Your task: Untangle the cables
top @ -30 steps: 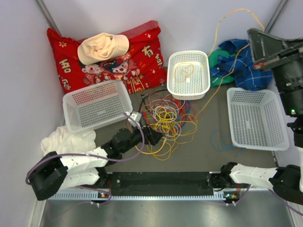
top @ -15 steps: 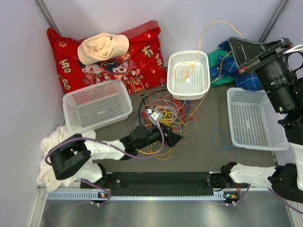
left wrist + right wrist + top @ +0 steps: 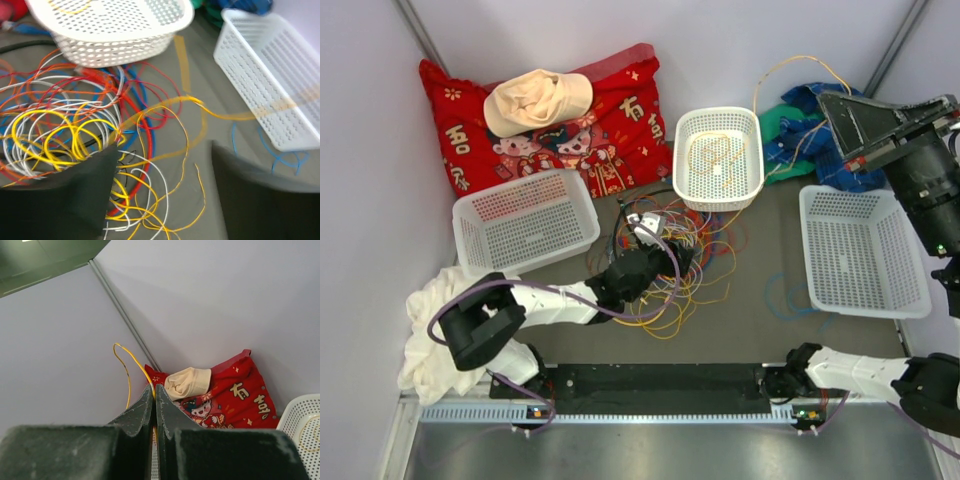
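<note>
The cables (image 3: 665, 255) lie in a loose tangle of yellow, red, blue, white and orange wires on the grey table, in front of the middle white basket (image 3: 718, 112). My left gripper (image 3: 678, 256) is low over the tangle, jaws wide open and empty. In the left wrist view the gripper (image 3: 165, 170) spans yellow and white loops (image 3: 50, 140). My right gripper (image 3: 832, 103) is raised at the back right, shut on a yellow cable (image 3: 125, 360). That cable arcs (image 3: 790, 62) down into the middle basket.
A white basket (image 3: 865, 250) stands at the right, another (image 3: 525, 220) at the left. A red cushion (image 3: 610, 130) with a cream hat (image 3: 535, 100) lies at the back. Blue plaid cloth (image 3: 810, 125) lies back right, white cloth (image 3: 440, 300) near left. A loose blue wire (image 3: 785, 295) lies beside the right basket.
My left gripper has shifted a little to the right and away from me, still over the tangle. My right gripper has shifted with the yellow cable, and its loop has moved.
</note>
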Tool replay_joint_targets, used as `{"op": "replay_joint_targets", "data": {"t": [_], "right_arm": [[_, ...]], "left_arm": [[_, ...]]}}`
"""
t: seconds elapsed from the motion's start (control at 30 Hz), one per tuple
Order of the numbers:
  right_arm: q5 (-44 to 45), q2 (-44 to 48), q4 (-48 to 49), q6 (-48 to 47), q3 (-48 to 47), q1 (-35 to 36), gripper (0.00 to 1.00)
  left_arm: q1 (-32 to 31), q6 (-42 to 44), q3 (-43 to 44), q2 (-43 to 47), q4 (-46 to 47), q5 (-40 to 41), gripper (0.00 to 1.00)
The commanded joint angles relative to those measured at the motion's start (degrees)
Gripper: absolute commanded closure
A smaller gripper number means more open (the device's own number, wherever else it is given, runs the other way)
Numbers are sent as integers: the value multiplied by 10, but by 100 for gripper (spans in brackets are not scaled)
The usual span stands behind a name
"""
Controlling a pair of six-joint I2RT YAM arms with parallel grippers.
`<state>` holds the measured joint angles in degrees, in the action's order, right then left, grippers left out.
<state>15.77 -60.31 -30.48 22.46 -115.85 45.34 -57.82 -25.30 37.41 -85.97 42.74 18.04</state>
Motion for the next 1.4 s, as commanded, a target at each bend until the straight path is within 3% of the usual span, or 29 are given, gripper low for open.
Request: {"op": "replay_joint_targets", "data": {"t": [0.0, 0.07, 0.2, 0.53, 0.67, 0.7, 0.77, 0.8, 0.87, 0.9, 1.13, 1.37], "right_arm": [[-6, 10, 4, 1, 5, 2, 100], [0, 14, 4, -2, 4, 3, 100], [8, 23, 2, -10, 8, 3, 100], [27, 41, 13, -25, 25, 3, 100], [40, 56, 20, -40, 34, 3, 100], [42, 55, 17, -40, 34, 3, 100], [41, 54, 7, -39, 39, 3, 100], [41, 55, 5, -39, 42, 3, 100], [43, 55, 1, -37, 57, 3, 100], [45, 56, 1, -36, 63, 2, 100], [43, 53, 0, -22, 115, 3, 100], [10, 25, -18, 35, 133, 3, 100]], "left_arm": [[49, -34, 15, -6, -24, 46, 64], [88, -80, 12, -3, -44, 28, 100], [125, -114, 11, 5, -110, 25, 100], [149, -92, 14, 46, -200, 69, 100], [179, -119, 38, 33, -257, 30, 100], [183, -122, 44, 30, -276, 20, 97], [184, -127, 51, 34, -281, 5, 67], [184, -132, 50, 42, -267, -3, 40], [184, -136, 34, 77, -239, -11, 22], [184, -136, 29, 104, -218, -12, 1], [183, -91, 18, 230, -175, 4, 1], [168, -28, -26, 285, 21, -158, 1]]}}
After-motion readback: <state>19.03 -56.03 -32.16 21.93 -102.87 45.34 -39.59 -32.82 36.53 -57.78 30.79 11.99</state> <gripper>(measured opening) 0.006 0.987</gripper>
